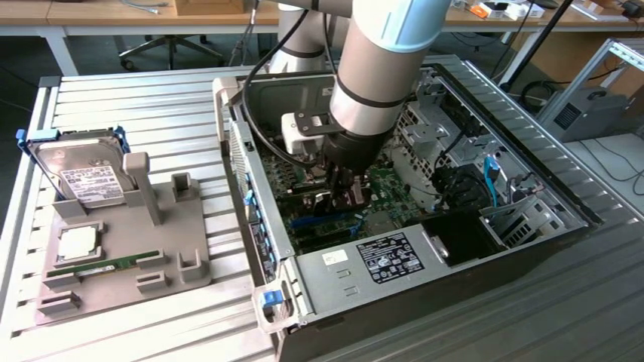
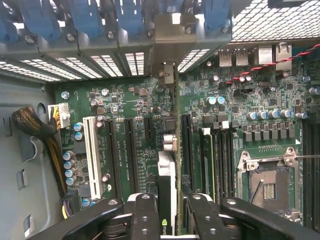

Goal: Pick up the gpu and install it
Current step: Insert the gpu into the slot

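gpu edge-on above motherboard

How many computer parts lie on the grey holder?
3: hard drive at the far end, square chip in the middle, green memory stick nearest the camera. None looks hidden.

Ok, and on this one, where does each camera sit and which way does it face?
Exterior view: raised off the arm, looking down into the open computer case on the slatted table; the arm reaches into it.
Wrist view: on the wrist, looking past the end effector at the motherboard; its black fingers clamp the gpu edge-on.
Shared: the end effector and the motherboard.
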`<state>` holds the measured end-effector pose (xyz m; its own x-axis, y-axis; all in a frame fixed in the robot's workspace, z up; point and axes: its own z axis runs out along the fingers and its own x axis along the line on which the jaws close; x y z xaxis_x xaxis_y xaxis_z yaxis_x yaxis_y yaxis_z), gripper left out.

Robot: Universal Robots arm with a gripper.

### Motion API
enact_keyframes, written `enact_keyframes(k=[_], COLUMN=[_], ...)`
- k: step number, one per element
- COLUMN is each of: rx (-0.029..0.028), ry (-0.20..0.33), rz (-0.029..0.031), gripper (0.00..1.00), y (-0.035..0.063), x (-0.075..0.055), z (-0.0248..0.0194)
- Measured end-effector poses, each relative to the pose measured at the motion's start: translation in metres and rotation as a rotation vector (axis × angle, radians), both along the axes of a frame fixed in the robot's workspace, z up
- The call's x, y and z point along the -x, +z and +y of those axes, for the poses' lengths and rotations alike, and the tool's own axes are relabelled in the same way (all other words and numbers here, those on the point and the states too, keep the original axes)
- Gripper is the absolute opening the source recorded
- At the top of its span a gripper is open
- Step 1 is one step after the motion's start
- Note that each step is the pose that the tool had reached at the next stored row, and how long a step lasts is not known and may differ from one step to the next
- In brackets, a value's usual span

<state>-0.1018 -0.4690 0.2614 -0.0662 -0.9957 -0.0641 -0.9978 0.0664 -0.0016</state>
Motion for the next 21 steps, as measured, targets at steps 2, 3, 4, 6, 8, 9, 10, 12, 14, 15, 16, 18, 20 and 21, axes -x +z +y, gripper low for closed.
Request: enact_keyframes(k=[2, 3, 4, 6, 8, 9, 10, 12, 14, 15, 16, 18, 20, 21], rx=[0.0008, 0.0009, 0.0012, 0.0013, 0.0015, 0.0017, 0.0017, 0.0016, 0.0015, 0.0016, 0.0016, 0.0017, 0.0027, 0.0034], ry=[0.002, 0.002, 0.002, 0.002, 0.004, 0.005, 0.006, 0.007, 0.006, 0.006, 0.006, 0.006, 0.006, 0.006], rz=[0.0001, 0.0001, 0.0001, 0.0, 0.0, 0.0001, 0.0002, 0.0006, 0.0019, 0.0024, 0.0027, 0.0028, 0.003, 0.003], gripper=[0.27, 0.27, 0.27, 0.27, 0.27, 0.27, 0.27, 0.27, 0.27, 0.27, 0.27, 0.27, 0.27, 0.27], y=[0.0001, 0.0001, 0.0001, 0.0001, 0.0002, 0.0002, 0.0003, 0.0002, 0.0003, 0.0004, 0.0004, 0.0004, 0.0005, 0.0005], x=[0.0, 0.0, 0.0, 0.0, -0.0001, -0.0001, -0.0001, -0.0011, -0.0028, -0.0037, -0.0041, -0.0042, -0.0045, -0.0046], z=[-0.0001, 0.0, 0.0, 0.0, -0.0001, -0.0001, -0.0002, -0.0003, -0.0002, -0.0002, -0.0002, -0.0002, -0.0004, -0.0006])
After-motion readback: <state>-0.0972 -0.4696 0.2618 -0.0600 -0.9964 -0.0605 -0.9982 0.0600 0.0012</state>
